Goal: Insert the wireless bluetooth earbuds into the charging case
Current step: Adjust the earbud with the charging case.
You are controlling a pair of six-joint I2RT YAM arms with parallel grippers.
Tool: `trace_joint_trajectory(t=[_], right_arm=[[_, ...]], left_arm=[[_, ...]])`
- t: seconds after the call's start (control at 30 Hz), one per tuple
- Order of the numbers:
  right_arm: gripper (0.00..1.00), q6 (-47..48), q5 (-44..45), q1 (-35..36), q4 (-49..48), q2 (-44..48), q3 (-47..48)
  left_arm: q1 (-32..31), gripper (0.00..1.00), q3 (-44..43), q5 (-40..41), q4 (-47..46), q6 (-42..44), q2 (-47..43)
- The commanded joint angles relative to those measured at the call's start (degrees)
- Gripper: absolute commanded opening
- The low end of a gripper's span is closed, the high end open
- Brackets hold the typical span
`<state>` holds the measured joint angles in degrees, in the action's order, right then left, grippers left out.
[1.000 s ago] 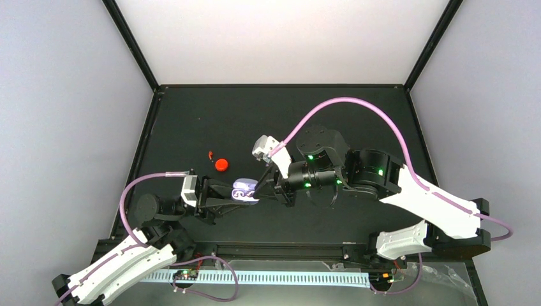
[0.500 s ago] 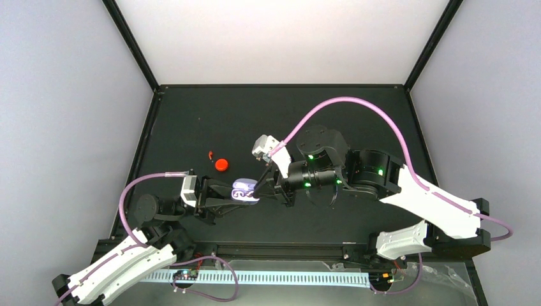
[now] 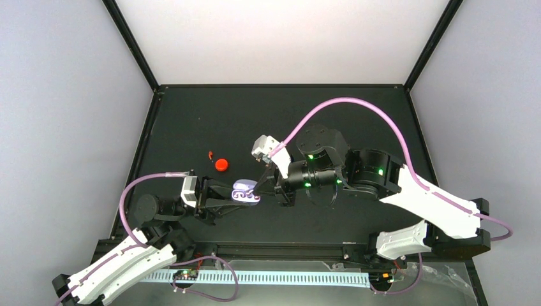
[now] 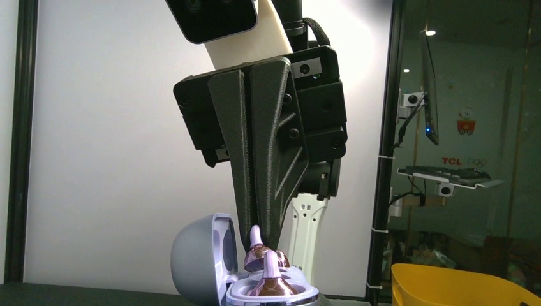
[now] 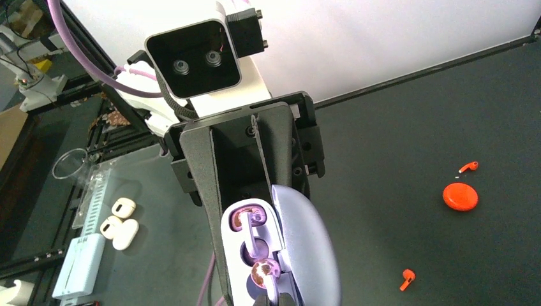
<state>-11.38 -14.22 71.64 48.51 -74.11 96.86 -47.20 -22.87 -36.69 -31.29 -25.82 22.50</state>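
Earbuds (image 5: 260, 270) in lavender case (image 5: 309, 252), red disc (image 5: 460, 196), orange buds (image 5: 469, 166) nearby

The left gripper (image 3: 239, 196) reaches to the right, level, jaws narrowed in a grip. The right gripper (image 3: 261, 190) angles down facing it, fingers pressed shut, tips just ahead of the left's.

Two earbuds (image 5: 252, 223) in the charging case (image 5: 312, 255), second case (image 5: 460, 196) behind and left.
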Motion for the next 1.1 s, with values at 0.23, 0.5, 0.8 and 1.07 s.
trace_joint_trajectory(t=[0.23, 0.5, 0.8, 1.07], right_arm=[[0.01, 6.44, 0.59, -0.19, 6.77, -0.60, 2.99], [0.01, 10.00, 0.59, -0.19, 8.78, -0.60, 3.90], [0.01, 11.47, 0.63, 0.10, 10.16, -1.03, 4.22], [0.01, 11.39, 1.71, 0.60, 9.43, -1.48, 3.99]], left_arm=[[0.18, 0.02, -0.42, -0.84, -2.11, -0.32, -1.15], [0.18, 0.01, -0.51, -0.49, -2.73, 0.03, -1.03], [0.18, 0.02, -0.99, -0.89, -3.54, -0.15, -0.37], [0.18, 0.02, -1.87, -1.96, -3.99, -0.34, 0.60]])
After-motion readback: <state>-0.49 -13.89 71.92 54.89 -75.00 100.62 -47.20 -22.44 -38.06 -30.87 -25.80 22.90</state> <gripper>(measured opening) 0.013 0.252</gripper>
